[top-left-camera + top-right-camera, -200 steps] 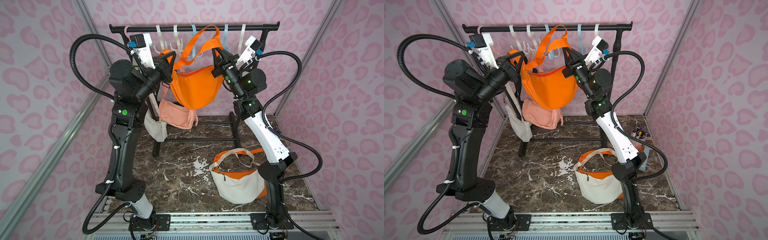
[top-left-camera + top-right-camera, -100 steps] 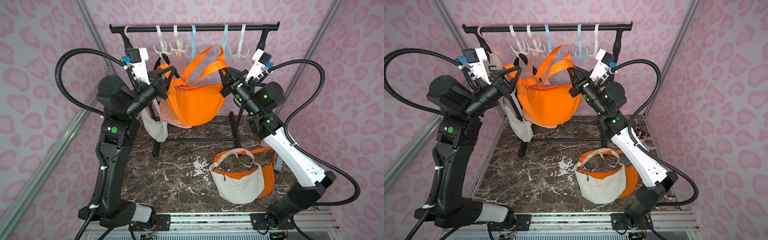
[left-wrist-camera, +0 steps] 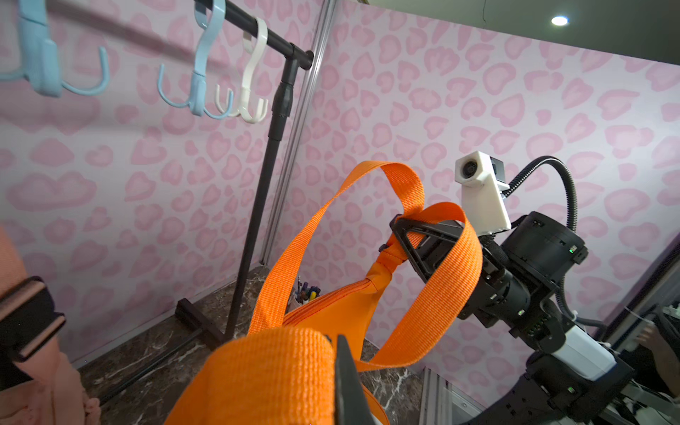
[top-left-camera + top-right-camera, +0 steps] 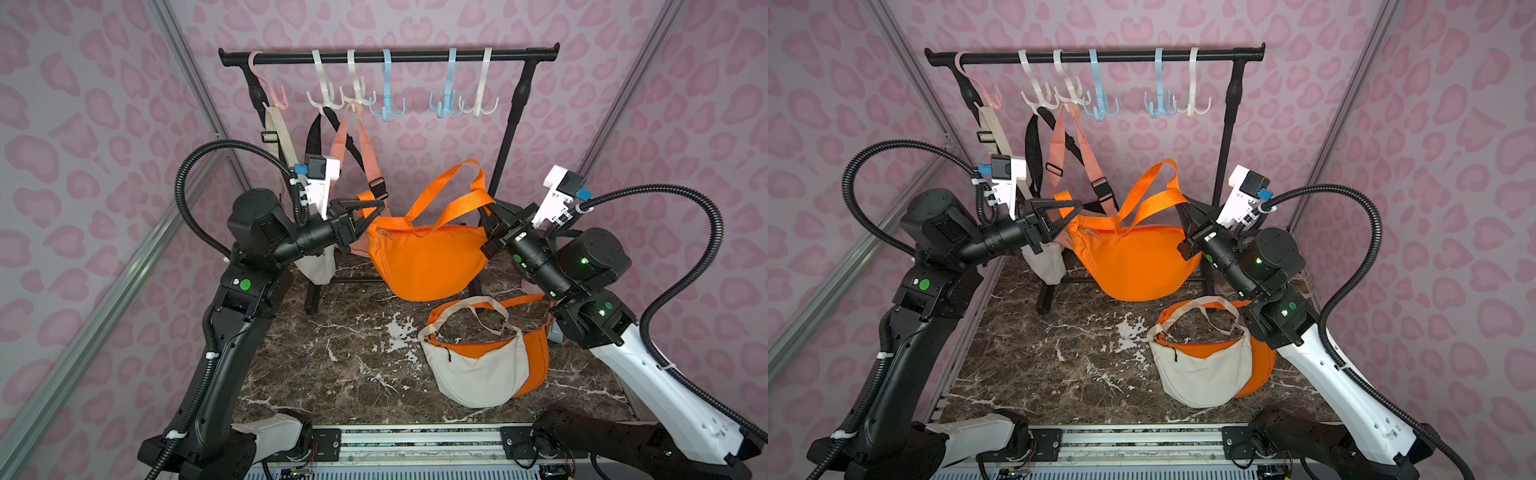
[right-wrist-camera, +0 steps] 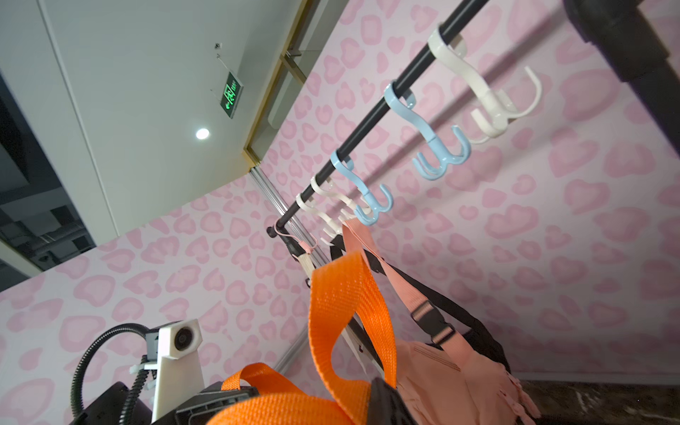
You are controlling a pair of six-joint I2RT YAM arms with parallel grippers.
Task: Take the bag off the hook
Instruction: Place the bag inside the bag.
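Orange bag (image 4: 428,262) has come off the blue hook (image 4: 446,106) and now hangs lower over the far table (image 4: 332,374), slung between the left gripper (image 4: 376,204) and right gripper (image 4: 487,210), both clamped on its strap (image 4: 453,199); unhooking looks done.

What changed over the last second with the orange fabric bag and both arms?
The orange fabric bag came down from hook height, its strap loop now clear below the blue plastic hooks. The left gripper and right gripper lowered with it, staying shut on its ends. Unchanged: the cream-and-orange bag on the floor, the peach bag on the rack.
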